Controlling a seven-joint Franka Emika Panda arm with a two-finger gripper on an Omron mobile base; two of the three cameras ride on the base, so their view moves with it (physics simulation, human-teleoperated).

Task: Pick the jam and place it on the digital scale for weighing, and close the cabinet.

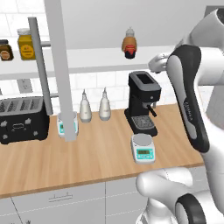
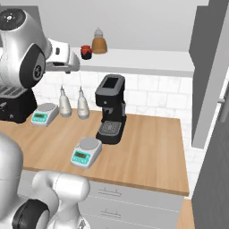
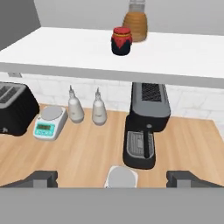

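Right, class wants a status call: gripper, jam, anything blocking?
Gripper open, empty, short of the shelf. Jam upright on cabinet shelf, brown bottle close behind it. Nothing in the way.

Jam [image 3: 122, 41] on shelf [image 3: 65, 48], before bottle [image 3: 135, 19], above scale [image 1: 143, 147].

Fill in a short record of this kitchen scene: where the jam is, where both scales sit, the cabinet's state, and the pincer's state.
jam: tiny dark jar with red lid, upright on the white cabinet shelf, beside the brown cone-shaped bottle
near scale: light-grey square scale, on the wooden counter before the black coffee machine, platter bare
far scale: identical scale, by the black toaster
cabinet: grey door open
pincer: open, holding nothing
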